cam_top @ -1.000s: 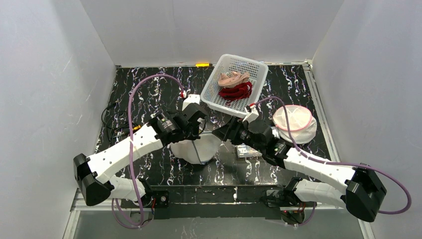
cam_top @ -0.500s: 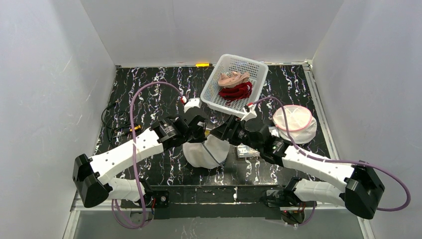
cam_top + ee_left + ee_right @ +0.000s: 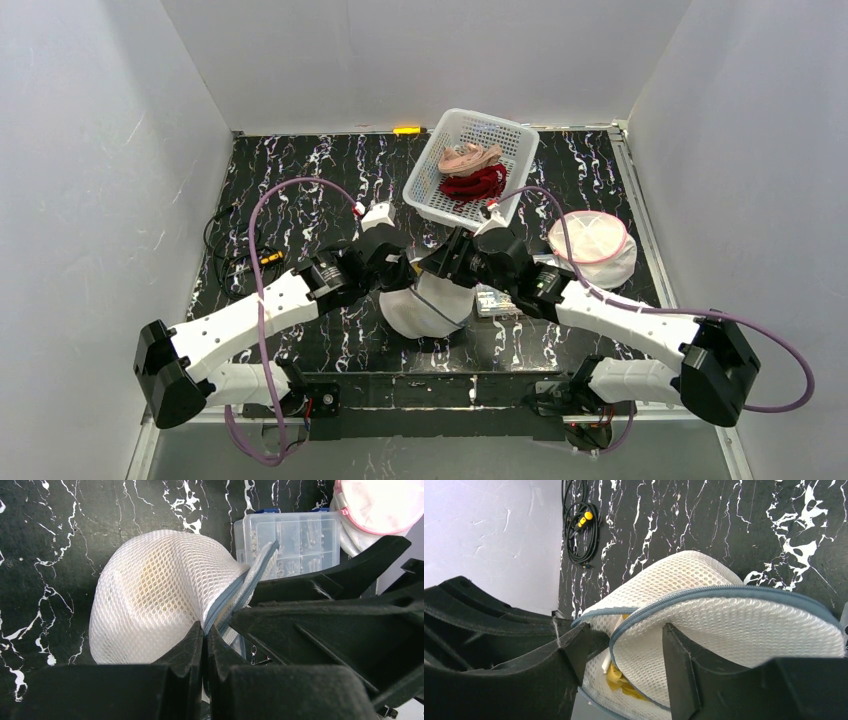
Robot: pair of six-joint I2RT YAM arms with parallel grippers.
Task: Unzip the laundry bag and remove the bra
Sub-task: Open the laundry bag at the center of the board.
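– Three walls around it?
– Yes, plain and pale: left, back and right. They box in a counter (image 3: 300, 170) of black stone pattern with white veins.
– What lies on it?
– A white slatted basket (image 3: 440, 212) stands near the back, turned off square, with a pink garment (image 3: 468, 157) and a red garment (image 3: 475, 183) inside. A small yellow thing (image 3: 406, 130) lies against the back wall. At the left is a coiled cable (image 3: 225, 250). On the right, a clear plastic box (image 3: 285, 537) of small parts sits just beside a pink-rimmed mesh bag (image 3: 592, 245).
– Any writing?
– Whatever print there is comes out too small to read.
– And the laundry bag?
– The laundry bag (image 3: 425, 305), white mesh with a grey zip, is at the near middle, between the two arms. The left fingers (image 3: 202, 642) are pinched shut on its zip edge. The right fingers (image 3: 437, 268) stand apart, one inside the unzipped mouth and one outside the flap. Something yellow shows inside, probably the bra (image 3: 616, 682).
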